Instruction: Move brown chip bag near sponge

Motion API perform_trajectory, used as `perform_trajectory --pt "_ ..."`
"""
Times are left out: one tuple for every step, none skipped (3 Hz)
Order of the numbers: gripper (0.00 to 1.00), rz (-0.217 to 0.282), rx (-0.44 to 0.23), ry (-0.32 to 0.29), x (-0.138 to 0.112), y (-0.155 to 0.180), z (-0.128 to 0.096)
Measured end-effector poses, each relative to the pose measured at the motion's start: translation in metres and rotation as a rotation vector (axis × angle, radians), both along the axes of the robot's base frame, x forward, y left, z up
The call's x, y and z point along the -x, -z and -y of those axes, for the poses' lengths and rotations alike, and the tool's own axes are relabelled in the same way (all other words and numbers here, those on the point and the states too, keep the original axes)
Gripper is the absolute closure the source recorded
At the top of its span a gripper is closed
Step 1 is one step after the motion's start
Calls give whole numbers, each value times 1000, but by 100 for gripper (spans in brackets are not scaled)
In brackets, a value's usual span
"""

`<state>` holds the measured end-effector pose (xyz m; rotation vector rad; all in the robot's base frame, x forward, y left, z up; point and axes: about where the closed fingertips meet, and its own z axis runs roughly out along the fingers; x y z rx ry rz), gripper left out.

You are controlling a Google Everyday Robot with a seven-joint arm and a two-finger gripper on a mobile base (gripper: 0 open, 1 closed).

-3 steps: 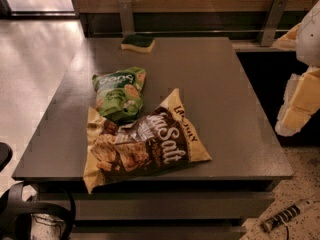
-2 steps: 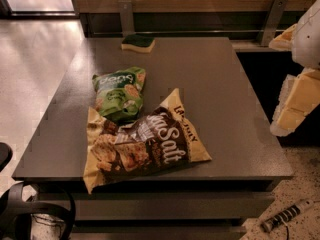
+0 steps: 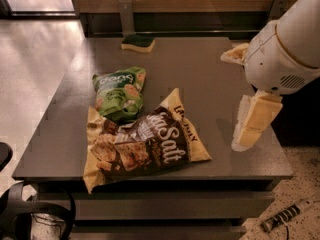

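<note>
The brown chip bag (image 3: pixel 145 146) lies flat on the dark grey table (image 3: pixel 200 69), near the front edge, left of centre. The sponge (image 3: pixel 138 42), green top over yellow base, sits at the table's far edge, well behind the bag. My gripper (image 3: pixel 243 90) hangs over the table's right side, to the right of the brown bag and apart from it. Its cream fingers (image 3: pixel 252 121) are spread wide and hold nothing.
A smaller green bag (image 3: pixel 120 93) lies just behind the brown bag, touching its top left corner. A low wall with metal brackets (image 3: pixel 126 15) runs behind the table. The floor shows at left; a cable-like object (image 3: pixel 285 216) lies at the bottom right.
My arm and gripper have moved left from the right edge of the view, in over the table's right side. The bags and sponge have not moved.
</note>
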<state>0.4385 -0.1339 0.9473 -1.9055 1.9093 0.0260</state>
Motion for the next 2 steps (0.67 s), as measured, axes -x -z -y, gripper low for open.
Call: perform_trajectory --pt "0 44 -9 -152 13 26 -47" --pt "0 81 18 -247 23 51 -89"
